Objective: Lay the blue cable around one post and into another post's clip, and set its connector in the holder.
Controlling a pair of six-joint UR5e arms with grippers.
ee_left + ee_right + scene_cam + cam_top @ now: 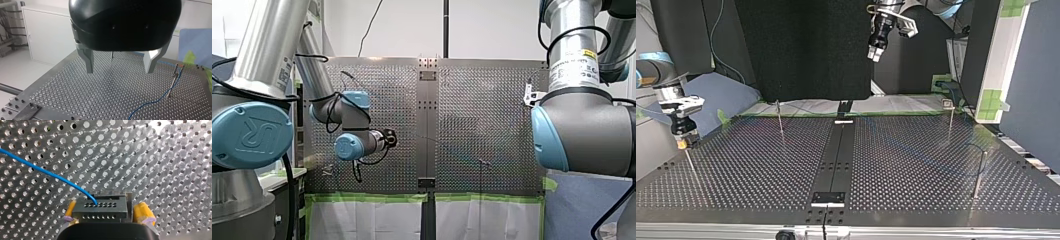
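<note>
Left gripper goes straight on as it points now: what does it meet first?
Probably the bare perforated table: my left gripper, open, frames only plate. The blue cable and a post lie off to one side; depth unclear.

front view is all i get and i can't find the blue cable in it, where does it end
Observer: In the right wrist view the blue cable runs into a black connector right at my right gripper.
Operator: ok, is the left one holding anything
Observer: No. The left wrist view shows my left gripper open, with nothing in it.
Operator: has the cable got to a clip yet
Observer: In the left wrist view it rises beside a thin post to the clip at its top. I cannot tell whether it is seated there.
</note>
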